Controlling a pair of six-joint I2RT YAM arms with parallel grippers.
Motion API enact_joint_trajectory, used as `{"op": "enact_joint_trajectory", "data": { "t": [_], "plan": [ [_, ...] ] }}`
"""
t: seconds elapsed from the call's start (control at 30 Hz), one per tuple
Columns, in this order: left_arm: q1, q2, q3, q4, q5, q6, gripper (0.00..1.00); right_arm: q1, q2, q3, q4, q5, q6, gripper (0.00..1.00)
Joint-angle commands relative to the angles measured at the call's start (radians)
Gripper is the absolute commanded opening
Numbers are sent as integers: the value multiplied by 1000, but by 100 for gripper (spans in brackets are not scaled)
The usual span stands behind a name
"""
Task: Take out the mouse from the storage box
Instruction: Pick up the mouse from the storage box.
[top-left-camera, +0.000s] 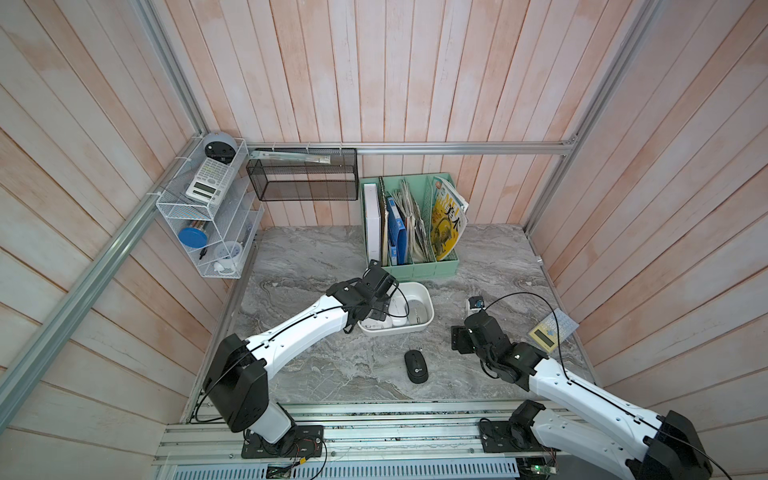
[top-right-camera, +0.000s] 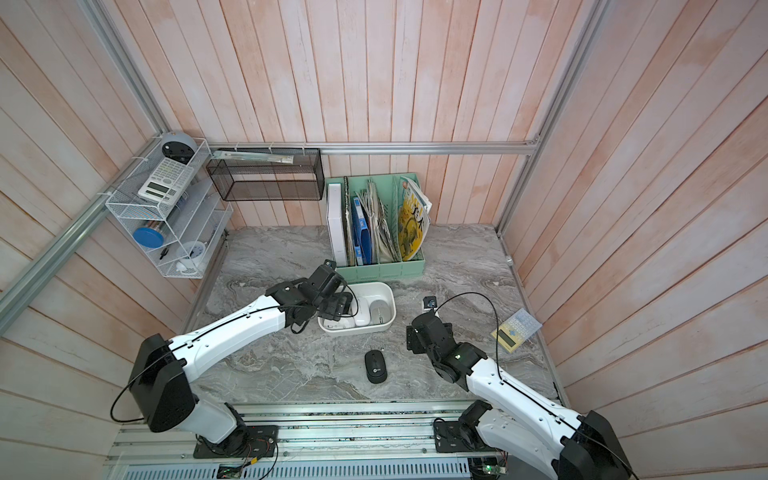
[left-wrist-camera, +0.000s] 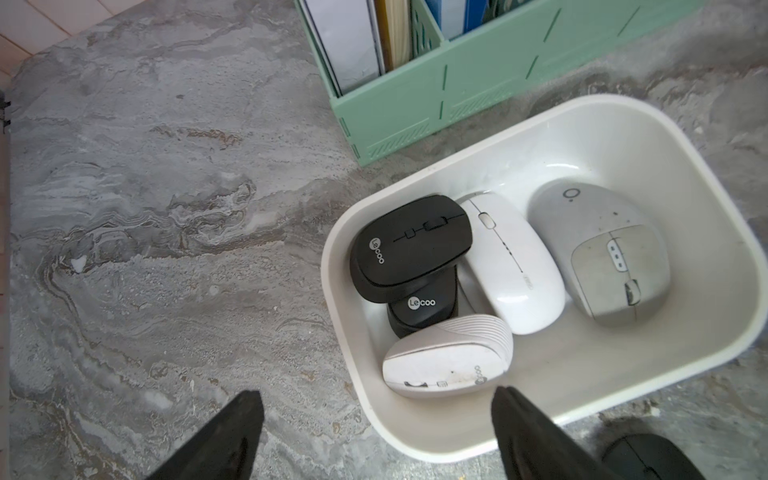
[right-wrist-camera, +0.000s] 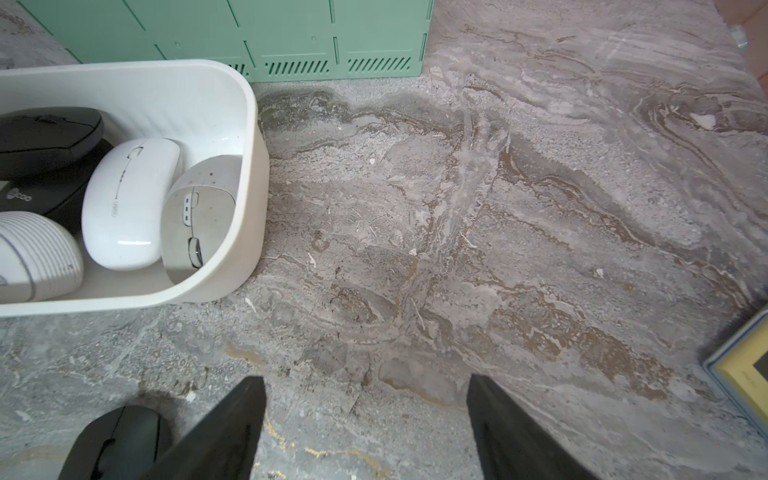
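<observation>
At the middle of the grey marbled worktop (top-left-camera: 311, 266) sits the white storage box (top-left-camera: 399, 330), with a mint-green file organizer (top-left-camera: 415, 270) just beside it at 12 o'clock. Five mice lie inside the box. A top black mouse (left-wrist-camera: 409, 247) rests tilted on a lower black mouse (left-wrist-camera: 422, 309). A slim white mouse (left-wrist-camera: 513, 266) lies beside them, and a speckled grey mouse (left-wrist-camera: 602, 249) lies along the box's 3 o'clock side. A ribbed white mouse (left-wrist-camera: 446, 359) fills the 7 o'clock corner.

The left fingers (left-wrist-camera: 232, 440) hang wide apart and hold nothing. One finger is above the inside of the box, close to the ribbed white mouse, and the other is above bare worktop outside the box's 9 o'clock side.

A loose black mouse (top-left-camera: 416, 365) lies on the worktop at 6 o'clock from the box, apart from it.

The right fingers (right-wrist-camera: 498, 428) are also spread and empty, over bare worktop at about 4 o'clock from the box. A yellow calculator (top-left-camera: 550, 332) lies near the worktop's 3 o'clock edge.
</observation>
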Motion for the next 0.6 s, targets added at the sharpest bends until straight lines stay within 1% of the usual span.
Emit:
{"op": "enact_joint_trajectory", "data": {
  "t": [0.0, 0.2, 0.5, 0.57],
  "plan": [
    [-18, 104, 75, -76, 10, 92, 91, -5, -2, -17, 64, -17, 2, 83],
    [-33, 270, 209, -128, -61, 134, 89, -5, -14, -35, 87, -18, 0, 83],
    [-33, 383, 297, -131, -140, 140, 89, -7, -8, -35, 91, -19, 0, 83],
    [-33, 407, 311, -134, -143, 168, 90, -8, -10, -36, 90, -20, 2, 83]
  ]
}}
